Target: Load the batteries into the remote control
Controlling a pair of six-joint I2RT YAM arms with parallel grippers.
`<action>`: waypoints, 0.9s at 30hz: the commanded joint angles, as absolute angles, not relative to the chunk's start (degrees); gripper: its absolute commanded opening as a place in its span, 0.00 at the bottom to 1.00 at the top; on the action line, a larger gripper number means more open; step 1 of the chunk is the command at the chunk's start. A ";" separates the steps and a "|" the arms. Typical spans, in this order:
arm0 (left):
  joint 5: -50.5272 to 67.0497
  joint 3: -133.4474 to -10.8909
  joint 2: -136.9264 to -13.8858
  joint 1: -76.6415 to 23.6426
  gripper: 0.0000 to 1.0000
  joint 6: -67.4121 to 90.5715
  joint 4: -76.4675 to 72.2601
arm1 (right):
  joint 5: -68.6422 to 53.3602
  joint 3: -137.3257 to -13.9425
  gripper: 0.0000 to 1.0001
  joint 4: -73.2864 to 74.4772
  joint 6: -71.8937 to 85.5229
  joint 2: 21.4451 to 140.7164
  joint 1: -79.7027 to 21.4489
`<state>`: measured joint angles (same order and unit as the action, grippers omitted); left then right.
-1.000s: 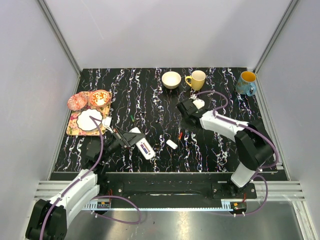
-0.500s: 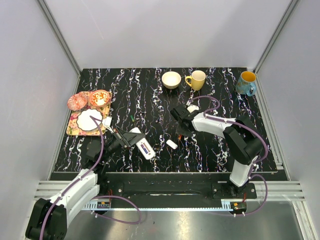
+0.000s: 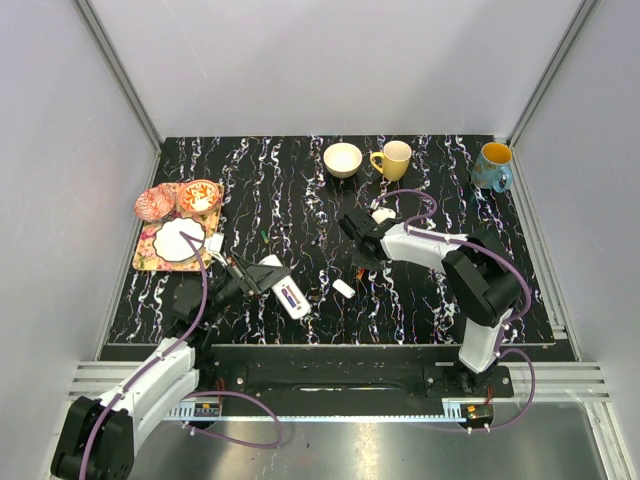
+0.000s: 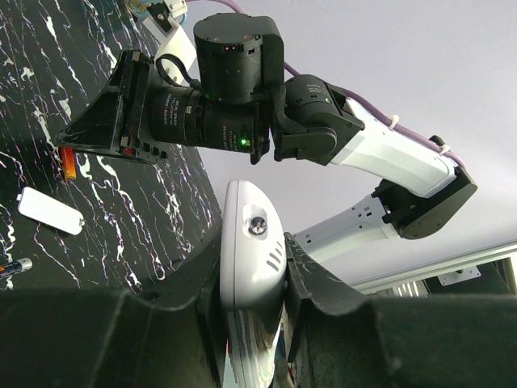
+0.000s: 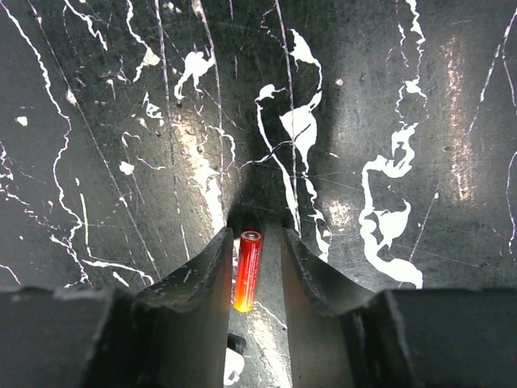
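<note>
My left gripper (image 3: 256, 279) is shut on one end of the white remote control (image 3: 290, 297) and holds it at the near left. In the left wrist view the remote (image 4: 250, 259) stands pinched between the two fingers. My right gripper (image 3: 361, 260) is lowered to the table with its jaws open on either side of the red-orange battery (image 5: 248, 260). That battery lies on the table between the fingers (image 5: 216, 259), with a gap on its right. The same battery (image 4: 69, 162) shows under the right gripper in the left wrist view. A bluish battery with a red end (image 4: 14, 267) lies nearer.
A small white cover piece (image 3: 343, 288) lies just near of the right gripper. A white bowl (image 3: 343, 160), a yellow mug (image 3: 394, 159) and a blue mug (image 3: 492, 167) stand along the back. A tray (image 3: 146, 260) with plates is at the left.
My right gripper has moved left and toward the near side, coming down around the red-orange battery. The left gripper and the remote have not moved.
</note>
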<state>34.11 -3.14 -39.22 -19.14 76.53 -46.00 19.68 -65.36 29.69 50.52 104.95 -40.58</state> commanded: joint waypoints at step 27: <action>29.45 -6.76 -48.40 -26.71 0.00 72.25 -49.92 | 24.09 -56.95 0.00 23.11 29.20 66.29 -45.96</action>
<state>32.88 -3.18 -44.40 -23.22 74.96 -45.98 20.88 -55.59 26.39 39.09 79.20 -42.57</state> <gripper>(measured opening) 0.300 0.021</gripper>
